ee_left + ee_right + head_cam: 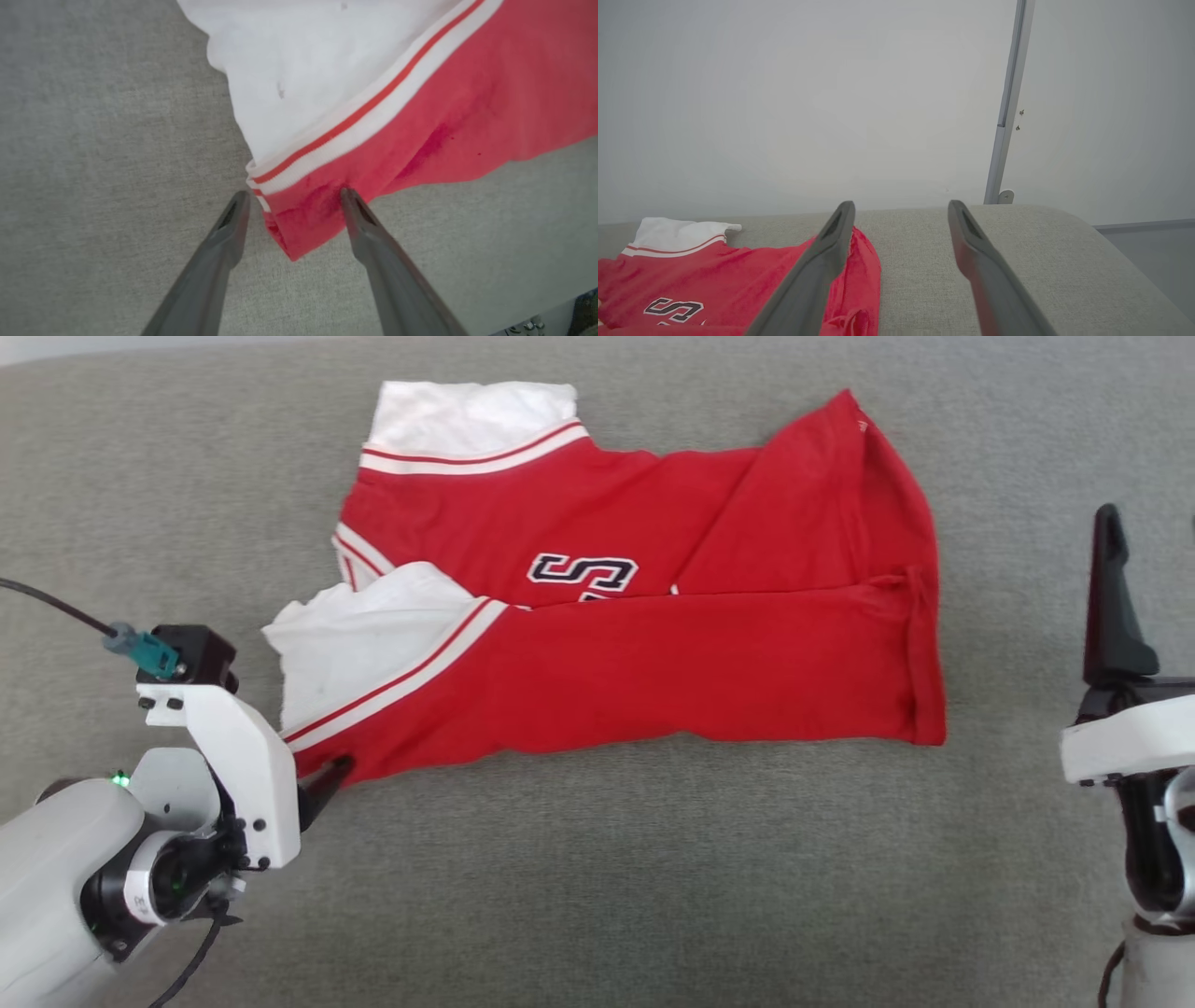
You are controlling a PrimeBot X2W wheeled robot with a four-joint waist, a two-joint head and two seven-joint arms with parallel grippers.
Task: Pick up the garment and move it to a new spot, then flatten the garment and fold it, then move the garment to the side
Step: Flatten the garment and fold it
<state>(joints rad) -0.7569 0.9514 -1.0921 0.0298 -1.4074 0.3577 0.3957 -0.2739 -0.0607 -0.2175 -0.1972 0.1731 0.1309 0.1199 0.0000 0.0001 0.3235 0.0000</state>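
Folding looked half done: the bright red soft T-shirt with white sleeves (635,653) lay mid-way across the grey cloth-covered table (597,877), its near side doubled over. My left tool (294,193), wide open and empty, straddled its 7 o'clock corner, so the next move would need a pinch through both layers. My right tool (901,203) stood open and empty at 3 o'clock, well apart. The left wrist view gave that straddle, and the head view gave the whole fold.

garment (653,653) lettering (581,574) partly under fold, right tool (1150,527) cut by head view's edge
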